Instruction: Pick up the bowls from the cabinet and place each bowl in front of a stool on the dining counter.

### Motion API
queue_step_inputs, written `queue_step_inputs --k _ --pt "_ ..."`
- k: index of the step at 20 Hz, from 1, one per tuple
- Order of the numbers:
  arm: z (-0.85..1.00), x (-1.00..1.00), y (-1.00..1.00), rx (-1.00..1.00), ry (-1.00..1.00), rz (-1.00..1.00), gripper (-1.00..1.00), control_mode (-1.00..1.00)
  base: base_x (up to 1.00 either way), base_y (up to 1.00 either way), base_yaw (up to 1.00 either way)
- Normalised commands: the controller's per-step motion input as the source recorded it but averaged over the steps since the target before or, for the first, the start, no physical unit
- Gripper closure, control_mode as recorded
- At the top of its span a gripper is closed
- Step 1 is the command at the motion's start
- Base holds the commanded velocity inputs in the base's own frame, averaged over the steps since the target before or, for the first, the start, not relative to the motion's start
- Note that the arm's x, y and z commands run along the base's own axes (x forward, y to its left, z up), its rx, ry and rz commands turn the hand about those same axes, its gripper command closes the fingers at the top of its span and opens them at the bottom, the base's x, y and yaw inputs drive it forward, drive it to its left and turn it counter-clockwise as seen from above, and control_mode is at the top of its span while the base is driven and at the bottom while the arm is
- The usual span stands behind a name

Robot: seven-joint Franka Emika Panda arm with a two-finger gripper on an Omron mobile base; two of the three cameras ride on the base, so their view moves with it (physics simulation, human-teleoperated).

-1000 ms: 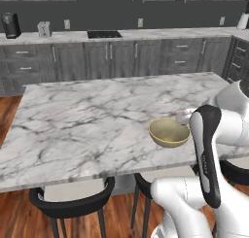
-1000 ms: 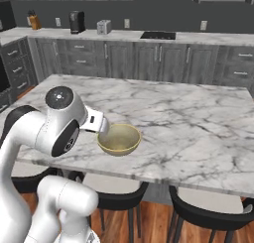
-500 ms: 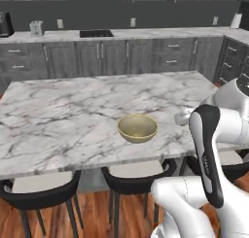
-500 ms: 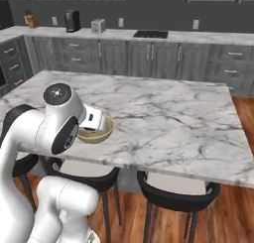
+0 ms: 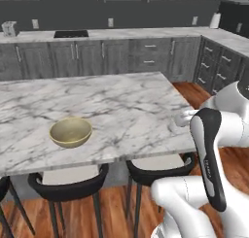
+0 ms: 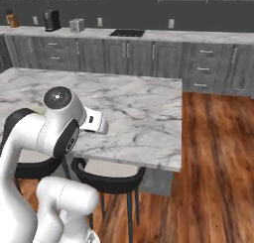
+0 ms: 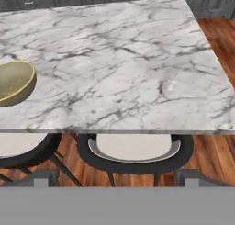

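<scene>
On the dining surface (image 5: 121, 103), near its front edge and toward the left in the left base view, sits the mustard-yellow bowl (image 5: 71, 132). It stands upright with its opening facing up; being round, it has no long axis to speak of. In the hand view the same bowl appears at the left border, cut off by the picture's edge, resting on the white marble with grey veins. Directly below the bowl's stretch of the edge, a dark stool with a pale seat (image 5: 68, 179) is tucked under the slab, and a second stool (image 5: 158, 165) stands to its right, under the part of the surface nearest the arm. The white arm (image 5: 214, 149) rises at the lower right of the left base view, folded, with its dark-banded upper link upright and its wrist turned toward the surface edge, well apart from the bowl. The hand (image 7: 117, 180) looks along the slab from just off its front edge, with the second stool centred beneath; its fingertips (image 7: 43, 177) are spread wide apart at the bottom of that view and nothing is between them. Behind the surface runs a row of grey base cabinets (image 5: 126, 55) under a marble worktop with a black cooktop (image 5: 71, 34).
</scene>
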Motion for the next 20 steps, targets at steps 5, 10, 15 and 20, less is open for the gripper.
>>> queue_step_inputs --k 5,10,15,20 --pt "0.0 0.0 0.0 0.0 0.0 0.0 -1.0 1.0 0.0 -1.0 -0.04" --pt "0.0 0.0 0.0 0.0 0.0 0.0 -1.0 1.0 0.01 -1.0 -0.04" --pt "0.0 0.0 0.0 0.0 0.0 0.0 -1.0 1.0 0.05 -1.0 -0.05" --pt "0.0 0.0 0.0 0.0 0.0 0.0 -1.0 1.0 0.52 -0.87 0.0"
